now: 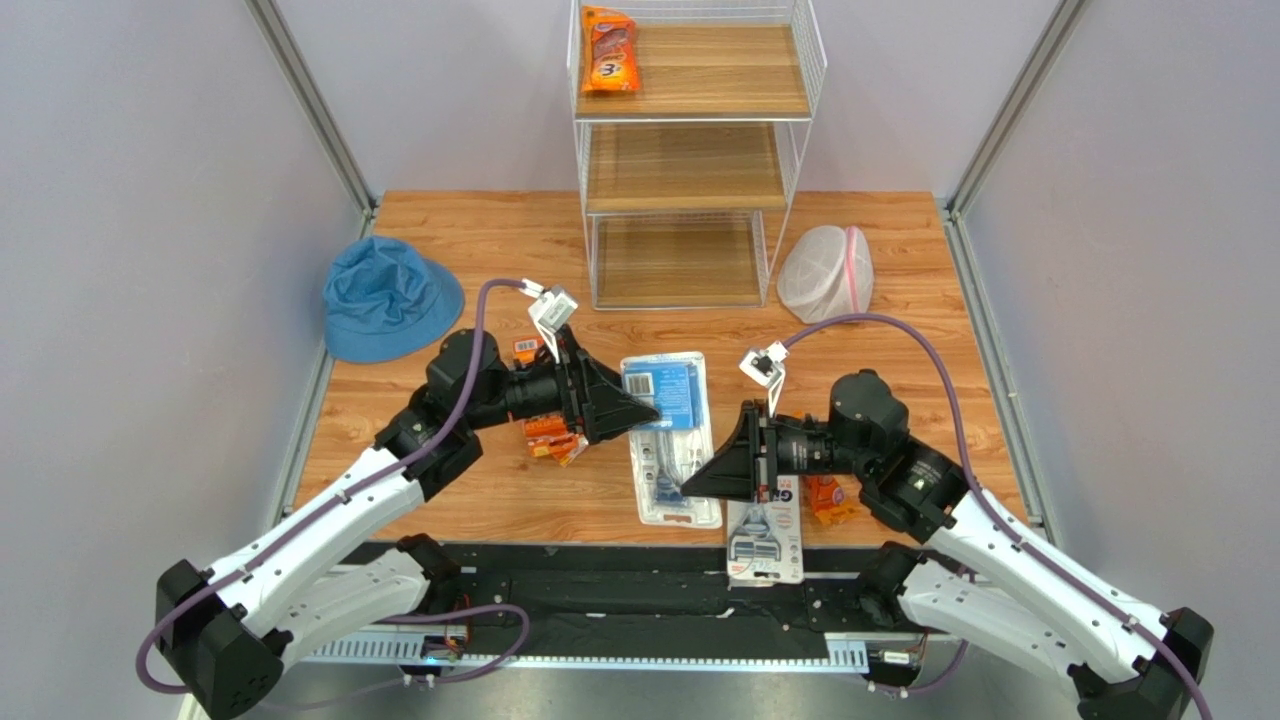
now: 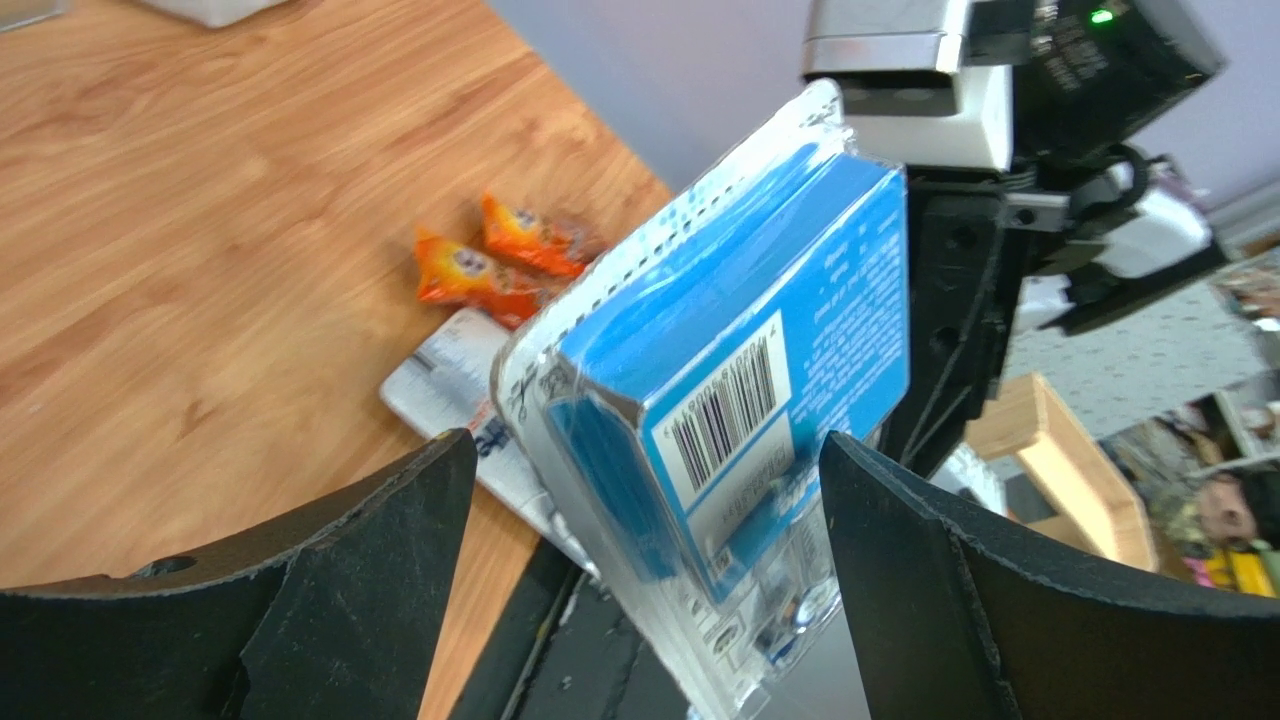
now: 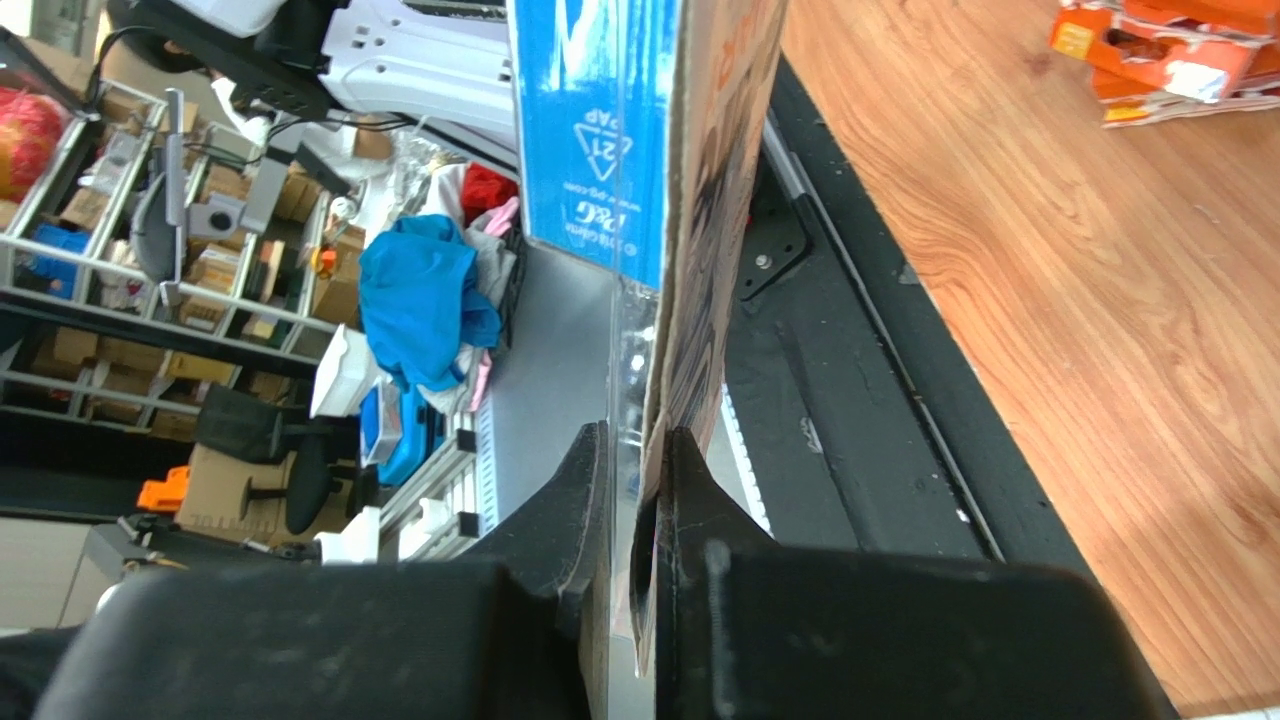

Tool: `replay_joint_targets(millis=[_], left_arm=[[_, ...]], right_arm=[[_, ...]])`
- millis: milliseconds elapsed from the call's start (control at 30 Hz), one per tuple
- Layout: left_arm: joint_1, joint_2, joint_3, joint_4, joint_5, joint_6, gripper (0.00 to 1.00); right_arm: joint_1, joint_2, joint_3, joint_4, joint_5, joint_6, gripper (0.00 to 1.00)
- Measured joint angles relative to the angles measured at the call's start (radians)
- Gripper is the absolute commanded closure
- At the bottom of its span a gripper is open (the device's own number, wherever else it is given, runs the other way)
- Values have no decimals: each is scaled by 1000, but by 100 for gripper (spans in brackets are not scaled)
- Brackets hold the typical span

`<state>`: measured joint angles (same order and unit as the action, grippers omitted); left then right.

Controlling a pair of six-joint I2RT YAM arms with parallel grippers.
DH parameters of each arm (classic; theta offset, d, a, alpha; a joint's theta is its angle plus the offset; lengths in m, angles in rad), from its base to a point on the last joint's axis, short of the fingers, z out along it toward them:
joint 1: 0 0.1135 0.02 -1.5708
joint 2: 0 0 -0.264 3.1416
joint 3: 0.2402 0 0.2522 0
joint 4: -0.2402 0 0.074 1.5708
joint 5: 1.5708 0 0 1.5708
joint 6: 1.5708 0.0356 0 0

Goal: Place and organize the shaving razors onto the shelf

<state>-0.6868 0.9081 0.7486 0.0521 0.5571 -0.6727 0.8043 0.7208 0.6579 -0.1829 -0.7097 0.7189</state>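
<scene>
A blue and white blister razor pack (image 1: 670,402) is held up above the table between both arms. My right gripper (image 1: 703,480) is shut on its lower edge; in the right wrist view the fingers (image 3: 589,495) pinch the card (image 3: 661,165). My left gripper (image 1: 628,402) is open, its jaws standing on either side of the pack's blue end (image 2: 751,375) without touching it. A second white razor card (image 1: 763,537) lies at the table's front edge. Orange razor packs lie under the left arm (image 1: 549,438) and under the right arm (image 1: 827,498). One orange pack (image 1: 609,50) lies on the top board of the shelf (image 1: 691,150).
A blue bucket hat (image 1: 388,297) lies at the far left. A white mesh bag (image 1: 827,273) sits right of the shelf. The two lower shelf boards hold nothing. A black strip (image 1: 601,593) runs along the near table edge.
</scene>
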Motion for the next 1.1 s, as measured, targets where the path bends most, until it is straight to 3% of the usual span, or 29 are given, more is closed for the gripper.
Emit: replay_joint_targets(millis=[167, 267, 300, 367, 400, 467, 500, 533, 633, 667, 800, 867, 1100], left_arm=[[0, 28, -64, 195, 101, -71, 19], [0, 71, -62, 263, 183, -92, 31], [0, 80, -60, 277, 204, -97, 42], [0, 87, -58, 289, 243, -105, 54], [1, 88, -54, 287, 263, -108, 69], [1, 87, -41, 273, 297, -113, 85], [0, 86, -32, 268, 310, -115, 100], [-2, 83, -20, 257, 321, -112, 100], [-3, 75, 5, 228, 325, -108, 100], [-3, 72, 13, 219, 319, -103, 100], [-3, 75, 48, 156, 241, -74, 100], [2, 89, 71, 124, 209, -71, 100], [47, 206, 220, 97, 141, -131, 100]], right_arm=[[0, 14, -7, 27, -47, 7, 100], [0, 16, -8, 27, -63, 4, 100], [0, 18, -8, 24, -66, -1, 100], [0, 27, -8, 20, -73, -16, 98], [0, 34, -8, 11, -76, -34, 97], [0, 56, 0, -16, -73, -77, 93], [-1, 68, 8, -28, -74, -93, 92], [-1, 83, 24, -51, -70, -119, 92], [-3, 105, 76, -101, -43, -163, 70], [-4, 106, 87, -116, -27, -162, 52], [-8, 75, 95, -142, 80, -137, 19], [-9, 24, 87, -147, 151, -119, 9], [-11, -303, -18, -147, 380, -30, 2]])
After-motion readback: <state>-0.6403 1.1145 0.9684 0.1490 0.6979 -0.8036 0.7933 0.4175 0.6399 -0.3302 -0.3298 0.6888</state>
